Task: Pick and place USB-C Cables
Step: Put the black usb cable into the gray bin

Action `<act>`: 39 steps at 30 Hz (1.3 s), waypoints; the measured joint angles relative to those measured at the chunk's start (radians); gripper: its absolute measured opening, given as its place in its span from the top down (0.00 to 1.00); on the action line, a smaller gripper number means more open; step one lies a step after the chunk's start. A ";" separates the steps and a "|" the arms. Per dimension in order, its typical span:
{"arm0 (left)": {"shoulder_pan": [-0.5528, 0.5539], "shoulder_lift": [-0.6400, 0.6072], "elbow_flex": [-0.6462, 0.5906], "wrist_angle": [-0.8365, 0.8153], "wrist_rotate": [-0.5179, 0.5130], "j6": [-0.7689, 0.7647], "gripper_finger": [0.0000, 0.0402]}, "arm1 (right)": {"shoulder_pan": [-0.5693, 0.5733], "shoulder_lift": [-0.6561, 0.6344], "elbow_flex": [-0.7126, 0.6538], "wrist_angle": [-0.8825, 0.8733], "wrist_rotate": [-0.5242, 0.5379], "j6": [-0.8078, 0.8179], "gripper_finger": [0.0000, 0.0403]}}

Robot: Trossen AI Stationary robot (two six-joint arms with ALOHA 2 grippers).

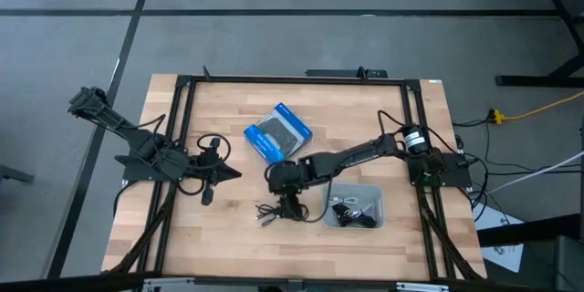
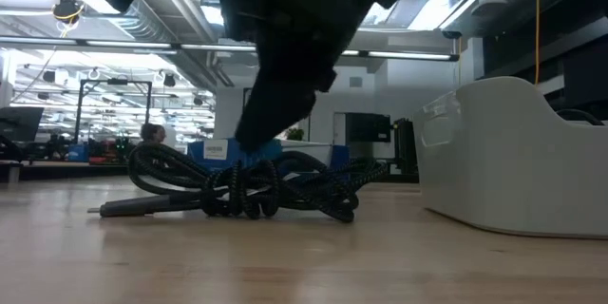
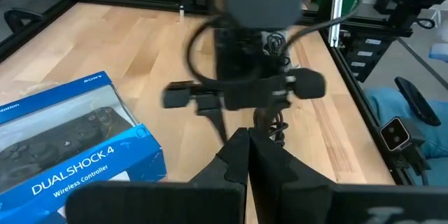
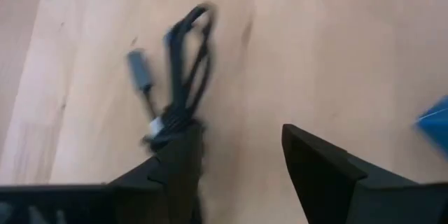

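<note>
A black bundled USB-C cable (image 1: 272, 211) lies on the wood near the table's front middle. The low view shows its coils (image 2: 249, 184) flat on the table with a plug end (image 2: 123, 209) sticking out. My right gripper (image 1: 290, 203) hangs over it, pointing down, open. In the right wrist view the bundle (image 4: 178, 84) lies beside one finger (image 4: 183, 155), not between the two. More cables (image 1: 351, 210), black and whitish, lie in the grey bin (image 1: 372, 192). My left gripper (image 1: 208, 181) waits shut at the table's left (image 3: 248, 155). My right gripper comes at the cable bundle from above, open. One finger (image 4: 183, 155) stands over the bundle's tied end (image 4: 159, 127). I cannot tell whether it touches the cable. The bundle lies flat on the table.
A blue-and-black DualShock 4 box (image 1: 278, 132) lies flat behind the right gripper, also seen in the left wrist view (image 3: 70, 154). The grey bin's wall (image 2: 513, 157) stands right of the cable. A black frame (image 1: 274, 80) runs around the tabletop.
</note>
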 joint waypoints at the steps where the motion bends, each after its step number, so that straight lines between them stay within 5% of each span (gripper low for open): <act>1: 0.000 0.000 0.000 0.000 0.000 0.000 1.00 | 0.010 0.000 0.000 -0.013 0.001 -0.003 0.50; 13: 0.000 0.000 0.000 -0.001 0.000 -0.046 1.00 | 0.103 0.000 0.000 -0.014 0.146 -0.056 0.50; 39: 0.000 0.000 0.000 -0.006 0.000 -0.049 1.00 | 0.119 0.119 0.005 0.038 0.121 0.000 0.53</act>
